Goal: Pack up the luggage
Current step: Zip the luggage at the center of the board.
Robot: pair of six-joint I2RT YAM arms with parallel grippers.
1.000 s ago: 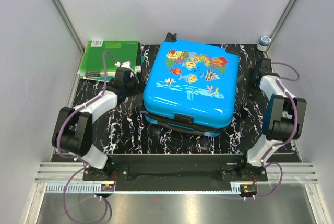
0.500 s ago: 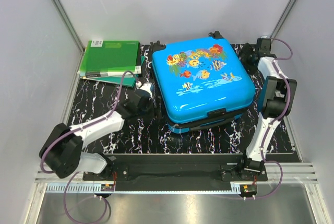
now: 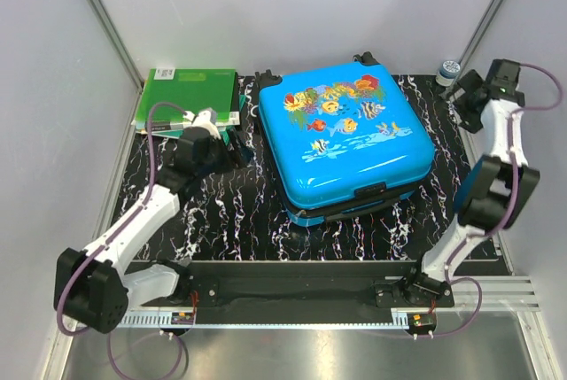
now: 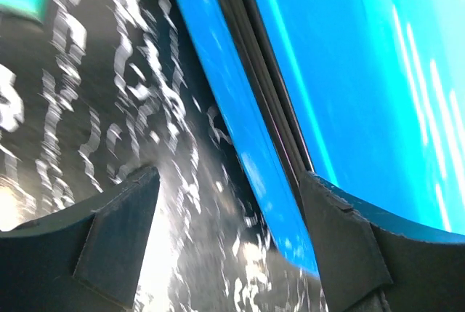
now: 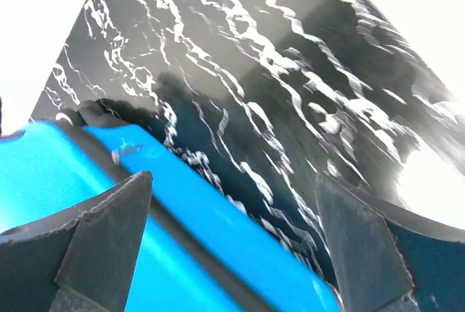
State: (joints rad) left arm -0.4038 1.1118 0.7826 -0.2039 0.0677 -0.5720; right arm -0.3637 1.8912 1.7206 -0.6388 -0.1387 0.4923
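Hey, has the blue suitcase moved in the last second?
Yes. The luggage has slid right, away from the green folders, which stayed put, and turned counterclockwise in the overhead view.

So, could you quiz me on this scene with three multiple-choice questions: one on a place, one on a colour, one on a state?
1. Where are the green folders relative to the suitcase?
A. on top
B. to its left
C. inside

2. What colour is the suitcase shell?
A. red
B. bright blue
C. grey

3. How is the left claw?
A. open and empty
B. shut on a folder
C. shut on a wheel

Answers: 1 B, the overhead view shows them beside it; 2 B, blue with a fish print; 3 A, its jaws stand apart with nothing between.
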